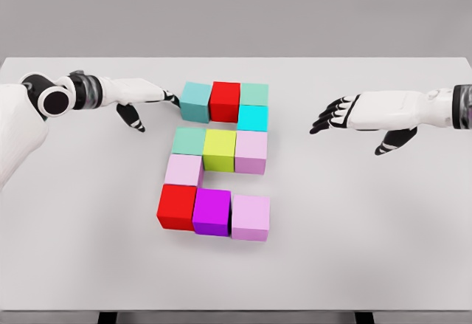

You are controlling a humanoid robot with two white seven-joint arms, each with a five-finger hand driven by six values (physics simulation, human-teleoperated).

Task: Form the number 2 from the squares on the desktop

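Observation:
Several coloured cubes lie on the white table (369,228) in the shape of a 2. The top row is a teal cube (195,101), a red cube (225,100) and a pale green cube (254,94), with a cyan cube (253,118) below the right end. The middle row is a green cube (189,141), a yellow cube (219,149) and a pink cube (251,150). Under its left end sits a pale pink cube (183,169). The bottom row is a red cube (176,206), a magenta cube (212,210) and a pink cube (251,216). My left hand (151,99) is open, its fingertips touching the teal cube's left side. My right hand (346,117) hovers open to the right, apart from the cubes.

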